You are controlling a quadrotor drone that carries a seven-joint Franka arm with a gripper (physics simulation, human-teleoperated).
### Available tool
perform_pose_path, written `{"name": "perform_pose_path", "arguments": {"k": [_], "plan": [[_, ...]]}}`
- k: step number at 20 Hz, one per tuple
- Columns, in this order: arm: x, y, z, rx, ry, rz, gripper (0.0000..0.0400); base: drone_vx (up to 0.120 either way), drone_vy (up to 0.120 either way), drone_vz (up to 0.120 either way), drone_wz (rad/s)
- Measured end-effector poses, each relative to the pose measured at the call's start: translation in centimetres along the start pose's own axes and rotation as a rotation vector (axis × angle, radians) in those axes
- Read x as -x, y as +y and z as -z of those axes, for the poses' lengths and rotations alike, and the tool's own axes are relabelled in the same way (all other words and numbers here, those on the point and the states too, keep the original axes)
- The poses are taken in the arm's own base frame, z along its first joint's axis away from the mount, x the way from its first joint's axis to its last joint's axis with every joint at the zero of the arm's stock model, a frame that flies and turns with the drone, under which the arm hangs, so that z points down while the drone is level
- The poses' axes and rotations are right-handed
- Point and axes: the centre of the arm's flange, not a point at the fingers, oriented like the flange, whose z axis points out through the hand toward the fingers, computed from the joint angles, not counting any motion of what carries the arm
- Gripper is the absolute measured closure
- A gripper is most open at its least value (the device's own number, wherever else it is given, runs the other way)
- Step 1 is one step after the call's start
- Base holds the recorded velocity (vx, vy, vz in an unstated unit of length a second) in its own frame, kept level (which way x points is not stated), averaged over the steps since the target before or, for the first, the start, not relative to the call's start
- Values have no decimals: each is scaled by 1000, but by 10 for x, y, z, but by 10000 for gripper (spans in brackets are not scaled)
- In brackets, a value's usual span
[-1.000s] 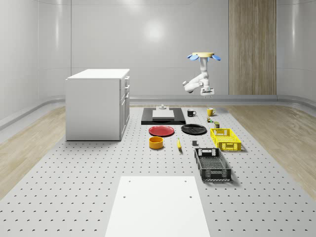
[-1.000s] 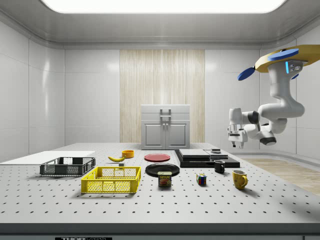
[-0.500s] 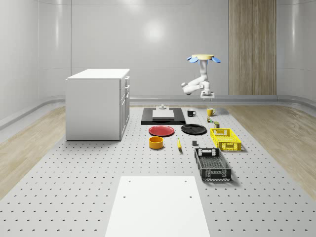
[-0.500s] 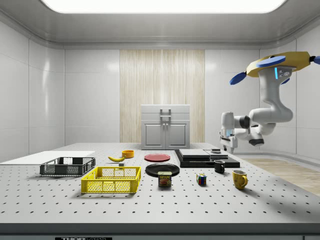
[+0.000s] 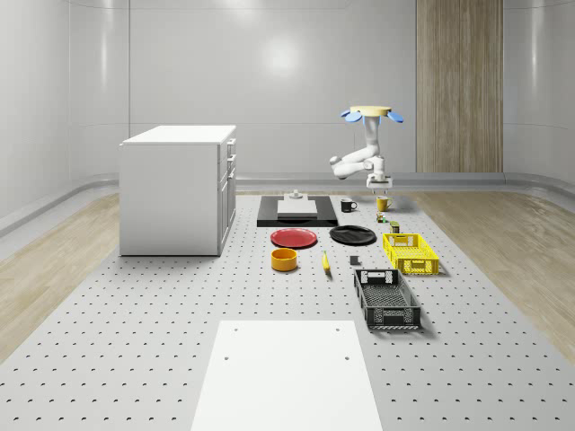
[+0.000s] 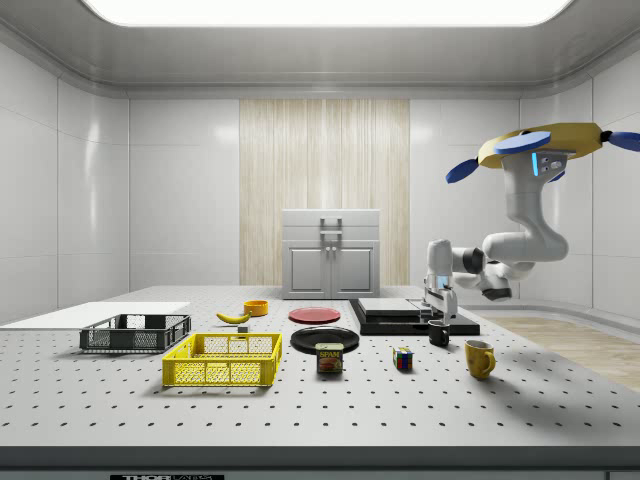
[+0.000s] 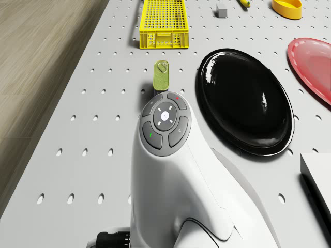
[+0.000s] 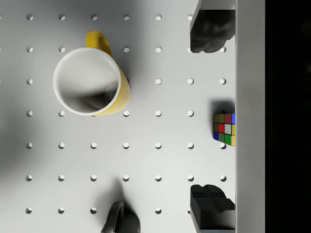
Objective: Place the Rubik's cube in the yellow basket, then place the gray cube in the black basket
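The Rubik's cube (image 8: 224, 129) lies on the table near the yellow mug (image 8: 92, 82); it also shows in the side view (image 6: 403, 359). My gripper (image 8: 209, 116) is open and points down, with the cube just beside the gap between its fingers (image 8: 211, 26). From the side, the gripper (image 6: 438, 316) hangs above the black mug (image 6: 439, 333), clear of the table. The drone (image 5: 371, 113) hovers over the table's far right part. The yellow basket (image 5: 411, 252) and the black basket (image 5: 386, 298) stand nearer the front. The gray cube (image 5: 354, 261) sits left of the yellow basket.
A tin can (image 7: 162, 75) stands between the cube and the yellow basket. A black plate (image 7: 243, 101), a red plate (image 5: 295, 238), an orange bowl (image 5: 284, 259) and a banana (image 5: 325, 262) lie mid-table. A black slab (image 5: 297, 212) and a white cabinet (image 5: 178, 189) stand further back.
The drone has sunk lower and shifted toward the side view's left. The arm has swung the gripper down from well above the table to just over the mugs.
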Motion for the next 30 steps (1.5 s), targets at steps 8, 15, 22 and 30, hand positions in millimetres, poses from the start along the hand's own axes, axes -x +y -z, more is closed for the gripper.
{"name": "perform_pose_path", "arguments": {"k": [8,15,22,30], "plan": [[0,0,0,1,1,0,0,120,-40,-115,0],[0,0,0,1,1,0,0,120,-34,-91,0],[0,0,0,1,2,0,0,69,6,-74,0],[0,0,0,1,2,0,0,10,10,-10,0]]}}
